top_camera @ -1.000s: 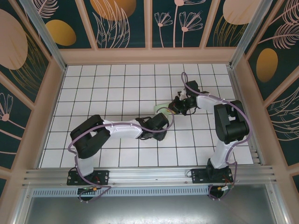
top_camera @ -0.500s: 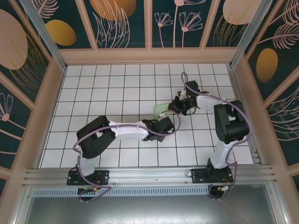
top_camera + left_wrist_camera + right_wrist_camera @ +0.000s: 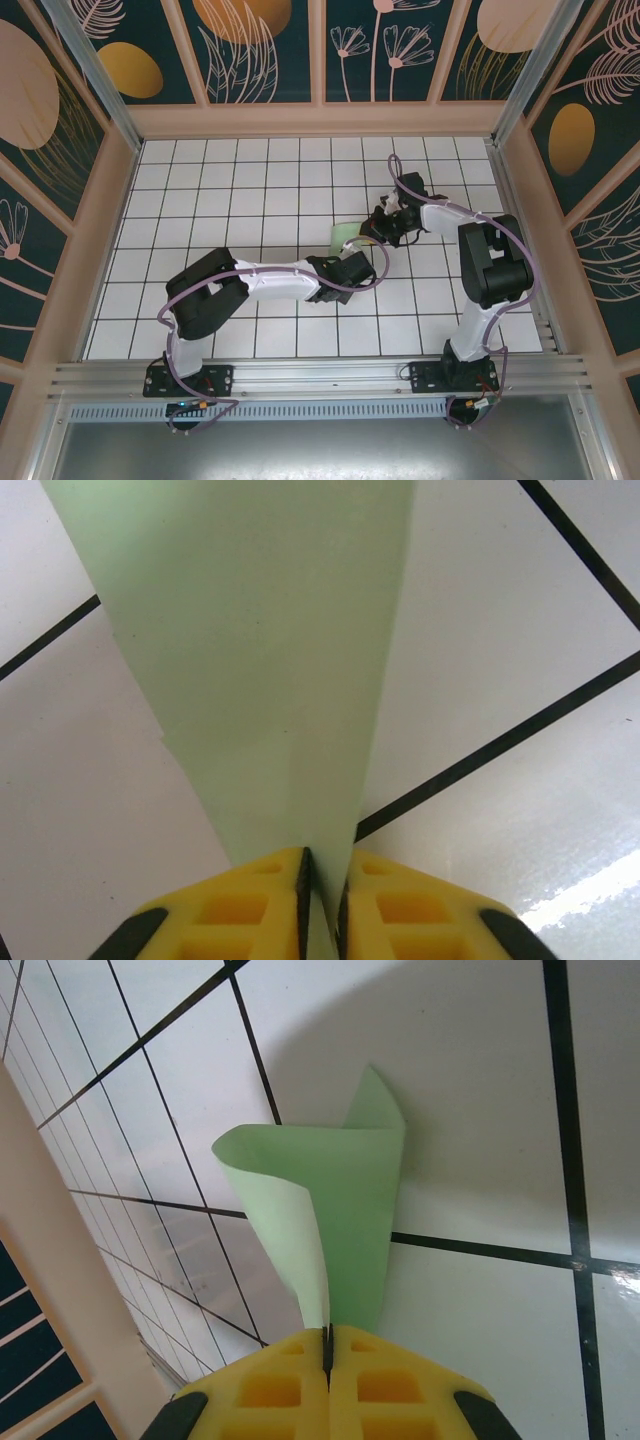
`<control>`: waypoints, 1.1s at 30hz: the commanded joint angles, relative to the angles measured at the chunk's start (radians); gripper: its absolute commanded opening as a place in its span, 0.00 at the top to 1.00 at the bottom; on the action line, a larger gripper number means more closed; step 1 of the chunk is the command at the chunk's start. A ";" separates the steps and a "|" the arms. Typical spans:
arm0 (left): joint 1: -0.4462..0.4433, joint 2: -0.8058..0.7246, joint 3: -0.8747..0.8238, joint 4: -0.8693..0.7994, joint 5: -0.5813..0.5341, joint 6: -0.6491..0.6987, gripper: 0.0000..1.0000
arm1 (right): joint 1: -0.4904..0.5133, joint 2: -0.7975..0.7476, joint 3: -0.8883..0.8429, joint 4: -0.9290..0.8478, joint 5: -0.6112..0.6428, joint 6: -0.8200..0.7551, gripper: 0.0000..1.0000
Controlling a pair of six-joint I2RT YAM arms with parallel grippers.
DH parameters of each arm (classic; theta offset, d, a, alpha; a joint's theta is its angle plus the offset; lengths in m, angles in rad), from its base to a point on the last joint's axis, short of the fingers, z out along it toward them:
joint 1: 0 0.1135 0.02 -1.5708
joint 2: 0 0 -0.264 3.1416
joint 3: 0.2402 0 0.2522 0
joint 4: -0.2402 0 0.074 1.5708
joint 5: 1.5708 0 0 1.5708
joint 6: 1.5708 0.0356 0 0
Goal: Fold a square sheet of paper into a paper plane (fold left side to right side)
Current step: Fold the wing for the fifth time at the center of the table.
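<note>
My left pincer (image 3: 322, 880) is still closing on a narrow end of the thin pale mint-green paper sheet (image 3: 260, 660). It curls up off the white tiled bench (image 3: 250, 180) at my right pincer (image 3: 327, 1350), which pinches another edge. Once both hold it, I judge the fold can begin.

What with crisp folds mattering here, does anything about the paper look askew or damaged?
Yes: the paper is not lying flat. Pinched by the right pincer, it bows into an open curl with one corner sticking up, and the left pincer is still closing on it. No tear shows.
</note>
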 commanded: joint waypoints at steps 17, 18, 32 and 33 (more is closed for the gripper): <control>0.044 -0.014 0.046 0.026 0.232 -0.023 0.91 | -0.175 -0.376 -0.210 0.156 0.130 -0.041 0.46; 0.052 -0.016 0.046 0.030 0.249 -0.028 0.91 | -0.178 -0.398 -0.241 0.162 0.143 -0.045 0.52; 0.169 -0.071 -0.047 0.212 0.542 -0.138 0.92 | -0.105 -0.483 -0.519 0.472 0.096 0.077 0.75; 0.178 -0.078 -0.058 0.233 0.564 -0.148 0.93 | -0.096 -0.487 -0.527 0.509 0.090 0.087 0.72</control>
